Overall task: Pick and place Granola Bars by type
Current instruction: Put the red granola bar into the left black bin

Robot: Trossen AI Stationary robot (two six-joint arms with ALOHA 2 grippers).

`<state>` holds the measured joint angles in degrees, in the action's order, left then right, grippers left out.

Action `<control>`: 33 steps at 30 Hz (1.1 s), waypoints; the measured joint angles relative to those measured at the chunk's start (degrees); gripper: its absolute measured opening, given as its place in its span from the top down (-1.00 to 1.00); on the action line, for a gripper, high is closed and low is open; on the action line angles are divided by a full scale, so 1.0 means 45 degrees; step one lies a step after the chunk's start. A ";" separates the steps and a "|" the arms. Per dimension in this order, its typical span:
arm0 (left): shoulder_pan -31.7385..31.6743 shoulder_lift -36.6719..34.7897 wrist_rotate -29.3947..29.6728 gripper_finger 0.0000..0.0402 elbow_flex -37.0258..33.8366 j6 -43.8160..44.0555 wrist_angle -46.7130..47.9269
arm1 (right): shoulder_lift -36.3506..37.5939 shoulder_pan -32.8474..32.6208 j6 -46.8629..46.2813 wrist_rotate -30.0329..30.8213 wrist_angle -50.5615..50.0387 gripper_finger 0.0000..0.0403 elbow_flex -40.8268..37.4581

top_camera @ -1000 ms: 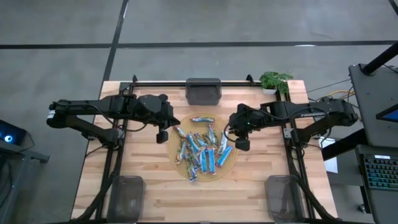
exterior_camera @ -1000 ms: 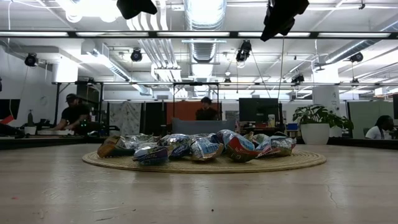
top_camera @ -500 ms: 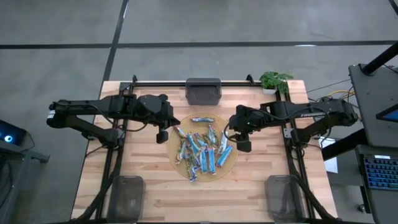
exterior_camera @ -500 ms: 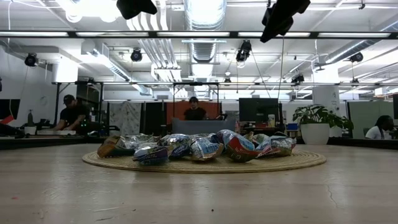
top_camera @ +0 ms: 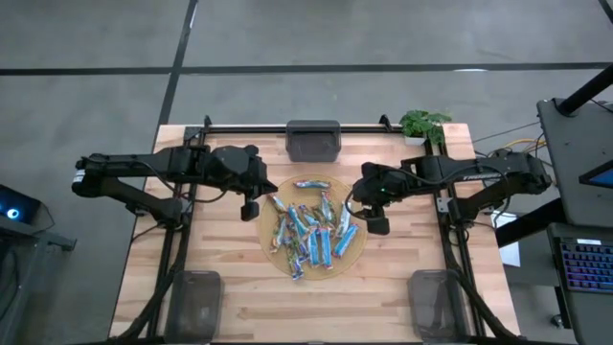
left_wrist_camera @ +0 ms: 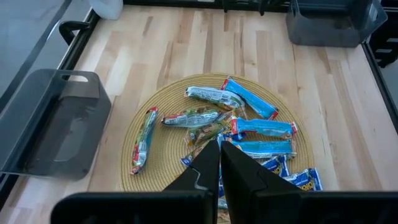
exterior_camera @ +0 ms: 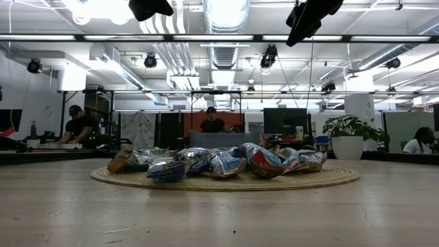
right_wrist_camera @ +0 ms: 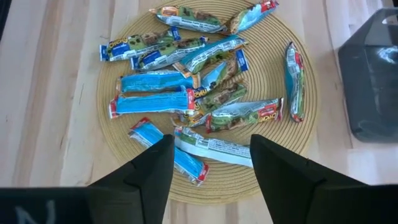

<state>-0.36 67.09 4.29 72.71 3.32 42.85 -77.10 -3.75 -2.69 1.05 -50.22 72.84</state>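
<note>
Table [top_camera: 230,297]: pale wooden top carrying the round mat, three grey bins and both arms.
Bins: one at the far edge [top_camera: 313,140], two at the near corners [top_camera: 192,292] [top_camera: 438,292]; all look empty, though their translucent walls make that hard to confirm.
Woven mat [top_camera: 273,240]: round, at the table's middle, between the two grippers.
Granola Bars [top_camera: 308,233]: heaped on the mat, overlapping and crossing; none sorted yet. Blue, blue-white and brown-green wrappers show in the right wrist view [right_wrist_camera: 153,101].
Left gripper [top_camera: 249,207]: hovers above the mat's left edge, fingers pressed together and holding nothing, as its wrist view [left_wrist_camera: 219,163] shows.
Right gripper [top_camera: 374,222]: hovers above the mat's right edge, fingers partly open and empty [right_wrist_camera: 210,163].
Handling: the bars are probably light, with slick, crinkly foil that gives under pressure; a pinch across the narrow middle of a bar lying clear at the rim, such as the lone one [left_wrist_camera: 143,139], seems safest.
Hard to make out: bars buried in the pile cannot be counted or typed; the low view cuts off both grippers at the top.
</note>
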 joint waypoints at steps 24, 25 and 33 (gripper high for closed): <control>0.0000 0.0000 -0.0005 1.00 -0.0025 0.0310 0.0011 | -0.2791 -0.0760 0.2122 -0.0494 0.0006 -0.41 -0.0631; 0.0000 0.0000 -0.0005 1.00 -0.0040 0.0316 0.0005 | -0.2956 -0.0813 0.2558 -0.0757 0.0008 -0.43 -0.0631; 0.0000 0.0000 0.0000 1.00 -0.0185 0.0424 0.0015 | -0.4186 -0.1375 0.5021 -0.1009 0.0029 -0.45 -0.0622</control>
<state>-0.36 67.09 4.29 71.88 5.22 42.92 -95.94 -9.94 19.91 -3.49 -50.09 70.04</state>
